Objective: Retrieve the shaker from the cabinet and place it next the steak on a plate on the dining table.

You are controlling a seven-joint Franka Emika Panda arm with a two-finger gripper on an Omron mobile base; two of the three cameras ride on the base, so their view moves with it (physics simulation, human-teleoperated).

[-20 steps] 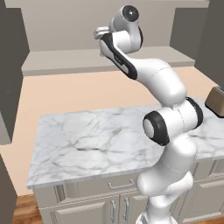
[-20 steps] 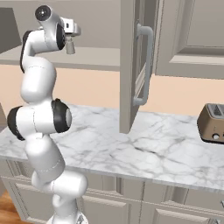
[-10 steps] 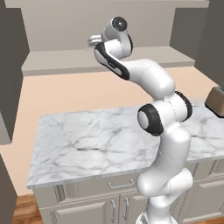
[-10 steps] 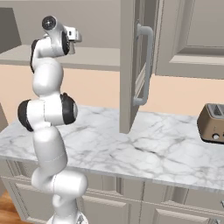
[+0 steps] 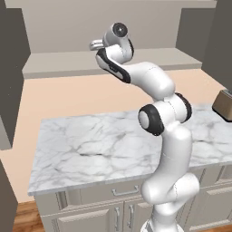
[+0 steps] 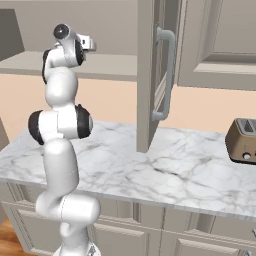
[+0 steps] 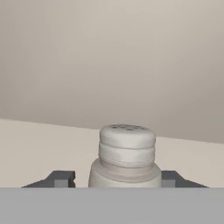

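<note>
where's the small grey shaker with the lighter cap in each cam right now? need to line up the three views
Left base view: the small grey shaker with the lighter cap can't be made out; the gripper sits upper centre, at the pale beige cabinet shelf.
Right base view: shaker not discernible; gripper upper left, before the same shelf.
Hand view: shaker bottom centre, between the dark fingertips, standing upright.
Shared landmark: the beige shelf.

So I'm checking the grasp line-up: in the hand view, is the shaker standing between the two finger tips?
Yes, the shaker stands upright on the pale cabinet shelf with one dark finger tip showing on each side of it.
</note>
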